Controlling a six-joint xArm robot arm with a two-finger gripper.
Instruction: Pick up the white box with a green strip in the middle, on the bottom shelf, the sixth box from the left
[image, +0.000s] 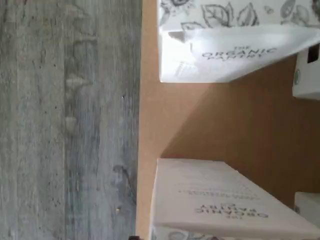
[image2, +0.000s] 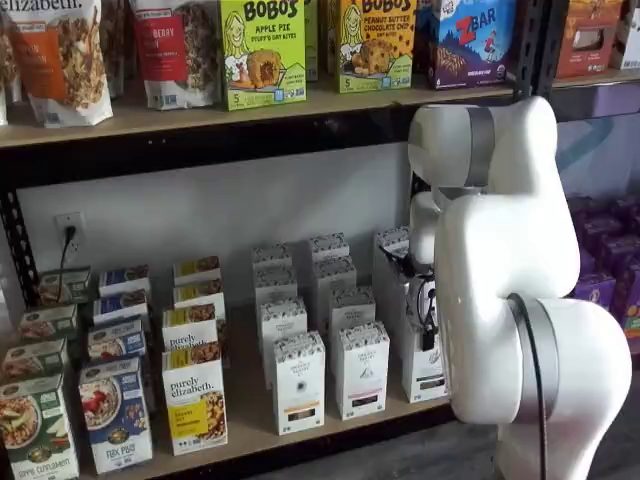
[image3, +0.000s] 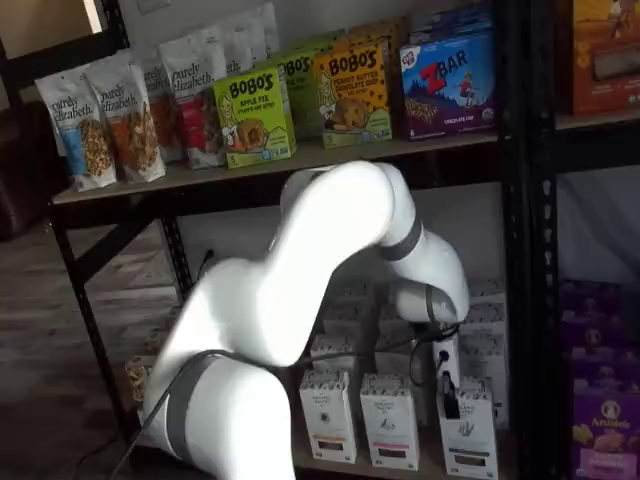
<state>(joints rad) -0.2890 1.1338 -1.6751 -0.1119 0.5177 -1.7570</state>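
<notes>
The white box (image2: 425, 372) stands at the right end of the front row on the bottom shelf (image2: 250, 425), half hidden by my white arm. In a shelf view the same box (image3: 470, 435) shows its speckled top and dark label. My gripper (image3: 449, 398) hangs just above that box, with one black finger and a cable showing. It also shows as a dark shape (image2: 428, 315) over the box. The box's top sits between the fingers and the jaws stand wide. The wrist view shows two white cartons (image: 225, 45) (image: 215, 200) with bare shelf board (image: 200, 120) between them.
Like white cartons (image2: 362, 368) (image2: 300, 380) stand left of the target, with more rows behind. A yellow-labelled box (image2: 195, 400) is further left. The upper shelf board (image2: 200, 115) hangs above. A black upright (image3: 520, 250) and purple boxes (image2: 600, 285) lie to the right. Grey floor (image: 65, 120) lies beyond the shelf edge.
</notes>
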